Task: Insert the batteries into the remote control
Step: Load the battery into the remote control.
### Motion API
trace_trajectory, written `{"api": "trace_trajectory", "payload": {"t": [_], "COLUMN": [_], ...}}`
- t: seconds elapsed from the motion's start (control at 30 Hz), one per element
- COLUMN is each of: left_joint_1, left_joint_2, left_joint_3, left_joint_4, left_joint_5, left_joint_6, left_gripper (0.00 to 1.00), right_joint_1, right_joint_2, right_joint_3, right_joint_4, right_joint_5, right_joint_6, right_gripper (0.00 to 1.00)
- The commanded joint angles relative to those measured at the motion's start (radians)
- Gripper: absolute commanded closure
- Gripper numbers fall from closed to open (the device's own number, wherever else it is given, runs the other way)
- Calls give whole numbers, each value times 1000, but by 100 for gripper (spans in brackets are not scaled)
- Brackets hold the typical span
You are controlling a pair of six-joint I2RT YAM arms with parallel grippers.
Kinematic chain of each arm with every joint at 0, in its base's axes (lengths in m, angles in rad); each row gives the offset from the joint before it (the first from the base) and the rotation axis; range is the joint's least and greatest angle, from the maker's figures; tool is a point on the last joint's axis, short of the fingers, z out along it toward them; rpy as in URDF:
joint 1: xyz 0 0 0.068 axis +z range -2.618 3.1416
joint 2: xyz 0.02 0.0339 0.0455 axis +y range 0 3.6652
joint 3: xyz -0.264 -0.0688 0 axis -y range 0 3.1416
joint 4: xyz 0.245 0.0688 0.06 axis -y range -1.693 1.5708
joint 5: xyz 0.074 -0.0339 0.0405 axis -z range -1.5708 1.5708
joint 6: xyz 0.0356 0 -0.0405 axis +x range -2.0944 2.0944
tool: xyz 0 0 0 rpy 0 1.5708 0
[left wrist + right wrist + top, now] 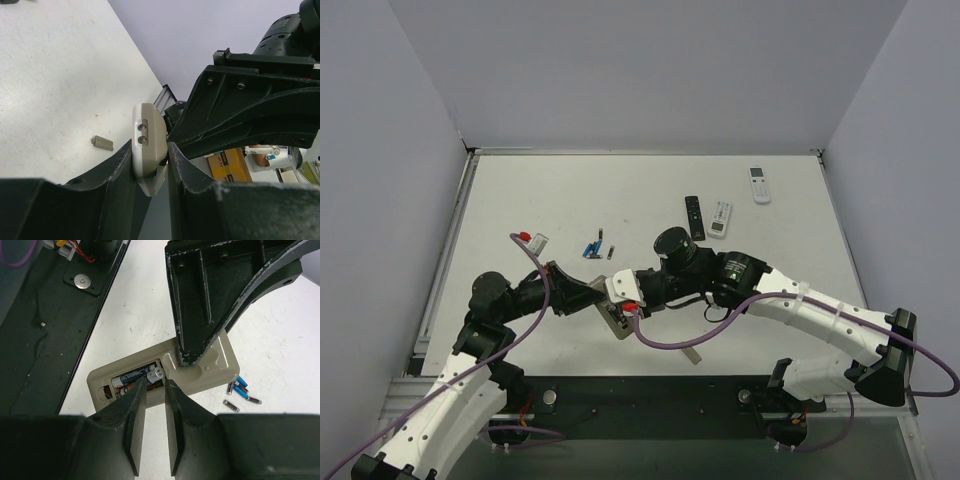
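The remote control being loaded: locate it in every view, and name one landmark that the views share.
Top external: remote control low centre, at the tip of the left gripper.
Left wrist: remote control lower centre, on edge, clamped in that gripper.
Right wrist: remote control centre, grey-tan back up, batteries in its open recess.
Shared landmark: the left gripper clamping it.

We work on a white table (570, 190) with a faintly speckled top. Plain pale grey-lavender walls enclose it on three sides: left wall (380, 200), far wall (650, 70) and right wall (910, 180). A metal rail (445, 270) runs along the table's left edge. A dark plate (660, 395) spans the near edge. Lighting is even, and we see only soft shadows. Past the table edge, the left wrist view shows a yellow box (227, 165).
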Motion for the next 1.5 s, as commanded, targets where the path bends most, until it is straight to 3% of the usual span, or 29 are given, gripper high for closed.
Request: {"api": "trace_trajectory", "payload": {"t": [0.0, 0.67, 0.97, 1.47], "left_joint_1": [0, -1, -1, 2], "left_joint_2": [1, -4, -15, -47], "left_joint_3": [49, 43, 39, -3], "left_joint_4": [41, 62, 79, 264], "left_joint_5": [27, 39, 29, -21], "left_joint_6": [-7, -25, -53, -208], "left_gripper": [100, 100, 100, 100], "right_joint_1": [10, 28, 30, 22], "right_joint_2": [10, 53, 48, 1], "right_joint_3": [54, 86, 69, -24], "right_joint_4": [-24, -33, -39, -48], "right_joint_5": [-36, -53, -26, 24], "right_joint_6": [-44, -64, -64, -54], "right_gripper": [82, 83, 88, 95]}}
